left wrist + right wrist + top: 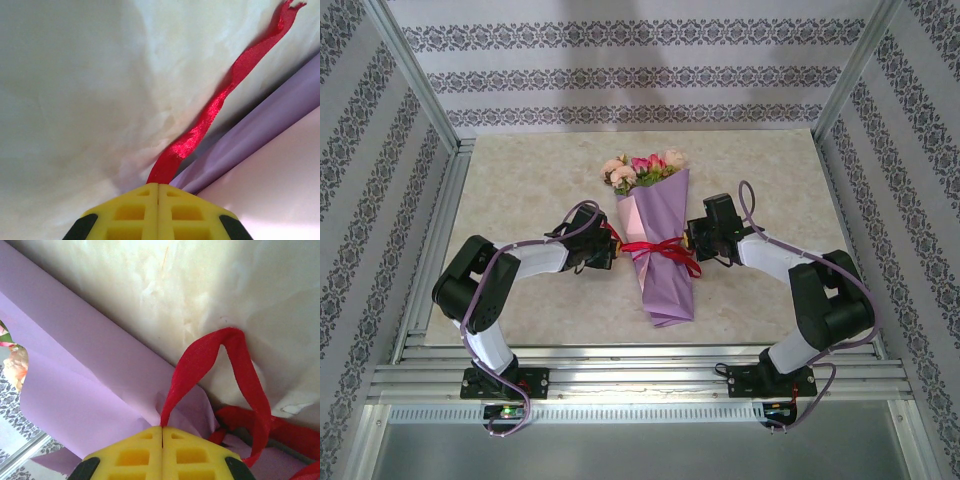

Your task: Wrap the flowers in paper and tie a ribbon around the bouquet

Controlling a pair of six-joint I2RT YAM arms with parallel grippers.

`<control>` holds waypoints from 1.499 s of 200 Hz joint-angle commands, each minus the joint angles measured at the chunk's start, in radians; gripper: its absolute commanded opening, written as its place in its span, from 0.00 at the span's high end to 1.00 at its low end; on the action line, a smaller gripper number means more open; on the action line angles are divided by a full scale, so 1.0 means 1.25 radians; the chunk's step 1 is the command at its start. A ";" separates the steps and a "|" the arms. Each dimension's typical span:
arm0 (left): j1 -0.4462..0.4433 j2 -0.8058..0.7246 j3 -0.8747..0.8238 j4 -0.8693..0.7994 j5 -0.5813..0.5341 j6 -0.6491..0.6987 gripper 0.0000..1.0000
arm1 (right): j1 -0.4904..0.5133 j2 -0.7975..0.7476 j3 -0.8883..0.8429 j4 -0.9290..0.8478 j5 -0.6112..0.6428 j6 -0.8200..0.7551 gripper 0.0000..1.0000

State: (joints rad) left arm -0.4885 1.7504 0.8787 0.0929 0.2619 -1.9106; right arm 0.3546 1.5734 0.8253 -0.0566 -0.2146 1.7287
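The bouquet (660, 250) lies in the middle of the table: a purple paper (665, 285) cone with the pink and peach flowers (642, 170) at its far end. The red ribbon (658, 248) crosses the cone's middle. My left gripper (612, 252) is at the cone's left side and my right gripper (688, 240) at its right. In the left wrist view the left gripper (158, 184) is shut on one end of the ribbon (210, 112) beside the paper (260, 120). In the right wrist view the right gripper (162, 428) is shut on a loop of the ribbon (200, 365) over the paper (75, 390).
The marble-patterned table (520, 190) is walled by patterned panels and metal posts (415, 75) at the left, right and back. Rails (640, 375) run along the near edge by the arm bases. Purple cables (485, 290) loop over both arms.
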 commanded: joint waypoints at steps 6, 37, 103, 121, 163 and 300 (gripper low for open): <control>0.008 -0.031 -0.011 0.025 0.001 0.008 1.00 | -0.011 -0.008 -0.007 -0.018 0.021 -0.012 1.00; 0.010 -0.045 -0.031 0.022 -0.001 0.004 1.00 | -0.024 -0.021 -0.009 -0.031 0.027 -0.030 1.00; 0.015 -0.061 -0.059 0.024 0.000 0.001 1.00 | -0.047 -0.044 -0.032 -0.032 0.050 -0.063 1.00; 0.017 -0.061 -0.056 0.024 0.000 0.002 1.00 | -0.045 -0.043 -0.031 -0.033 0.049 -0.064 1.00; 0.052 -0.041 -0.035 0.050 0.058 0.033 0.77 | -0.054 -0.035 0.046 -0.080 0.009 -0.163 0.79; 0.397 -0.501 0.055 -0.626 -0.417 1.008 0.00 | -0.315 -0.517 -0.228 -0.090 0.345 -1.126 0.02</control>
State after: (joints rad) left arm 0.0006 1.1976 0.9333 -0.4057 0.1318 -1.0576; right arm -0.0719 0.9295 0.7200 -0.2932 0.0704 0.6254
